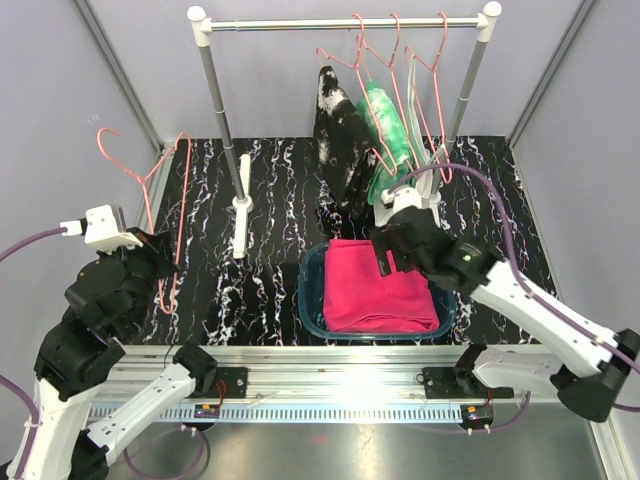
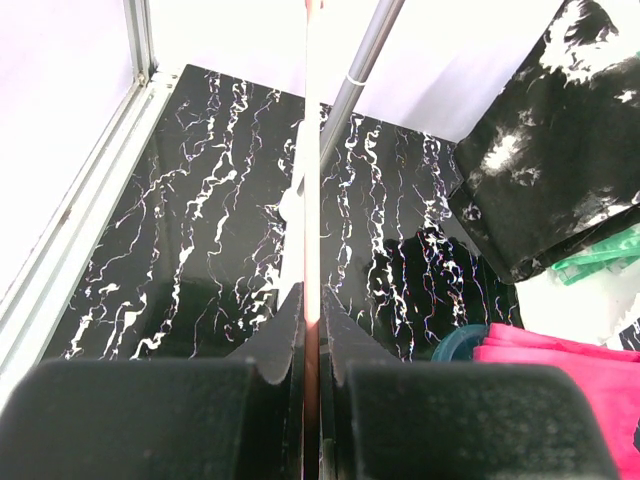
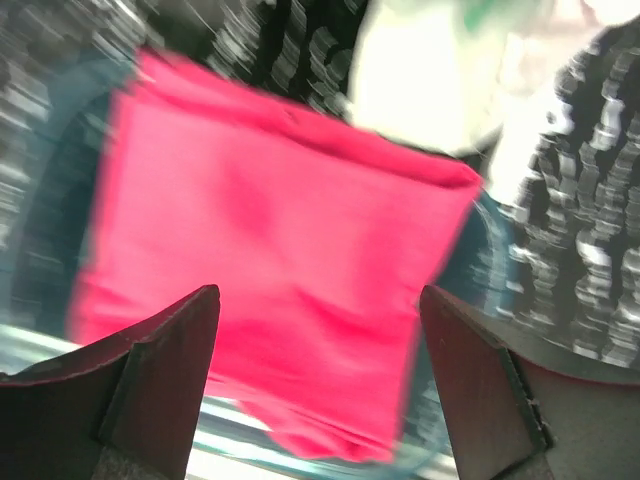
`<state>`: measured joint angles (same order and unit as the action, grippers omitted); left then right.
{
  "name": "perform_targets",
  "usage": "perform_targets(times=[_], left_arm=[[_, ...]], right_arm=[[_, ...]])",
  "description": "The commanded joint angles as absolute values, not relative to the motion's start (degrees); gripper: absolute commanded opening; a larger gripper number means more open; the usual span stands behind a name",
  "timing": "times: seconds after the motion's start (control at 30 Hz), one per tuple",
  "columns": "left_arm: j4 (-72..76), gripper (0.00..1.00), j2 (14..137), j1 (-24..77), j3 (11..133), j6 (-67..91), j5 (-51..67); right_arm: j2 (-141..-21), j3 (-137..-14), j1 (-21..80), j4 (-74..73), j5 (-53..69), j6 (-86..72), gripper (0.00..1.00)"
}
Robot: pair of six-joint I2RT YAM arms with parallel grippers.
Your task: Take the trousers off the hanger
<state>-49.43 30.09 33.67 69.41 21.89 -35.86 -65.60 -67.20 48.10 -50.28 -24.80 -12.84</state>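
The magenta trousers (image 1: 378, 287) lie folded in a blue bin (image 1: 310, 300); they also show blurred in the right wrist view (image 3: 270, 260). The black-and-white trousers (image 1: 338, 135) and the green tie-dye trousers (image 1: 388, 125) hang on pink hangers from the rack rail (image 1: 340, 22). My right gripper (image 1: 385, 255) is open and empty, just above the magenta trousers. My left gripper (image 1: 160, 262) is shut on an empty pink hanger (image 1: 160, 190), whose wire runs between the fingers (image 2: 312, 200) in the left wrist view.
The rack's left pole (image 1: 222, 110) stands on a white foot (image 1: 242, 215) mid-table. Several pink hangers (image 1: 425, 60) hang at the right of the rail. The black trousers show at the left wrist view's right (image 2: 550, 150). Grey walls enclose the marbled table (image 1: 260, 290).
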Motion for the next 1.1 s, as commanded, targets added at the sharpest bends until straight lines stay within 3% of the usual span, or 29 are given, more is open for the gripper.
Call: perform_targets(times=[0.0,0.07,0.1,0.37,0.57,0.9,1.07], left_arm=[[-46.58,0.0,30.41,33.75,71.19,21.0,-35.95],[-46.06,0.0,30.5,33.75,71.1,21.35,-35.51],[-45.88,0.0,30.41,33.75,70.84,21.44,-35.33],[-46.23,0.0,31.73,33.66,71.63,21.18,-34.19],[-47.11,0.0,32.08,33.75,71.54,20.57,-34.01],[-45.1,0.0,35.85,33.66,72.42,18.9,-30.16],[-40.71,0.0,39.02,33.66,72.77,17.06,-23.76]], right_arm=[[-64.94,-68.21,47.72,-47.03,-18.21,-23.35,0.87],[-66.96,-64.62,47.72,-44.93,-14.78,-28.8,0.88],[-69.5,-62.69,47.72,-43.35,-13.63,-32.57,0.99],[-85.84,-52.21,49.57,-38.49,-15.11,-44.98,0.99],[-89.65,-50.53,53.42,-35.42,-12.57,-48.69,0.99],[-73.49,-65.98,56.25,-48.5,-27.32,-42.72,0.99],[-61.21,-70.92,56.42,-53.17,-26.99,-39.3,0.99]])
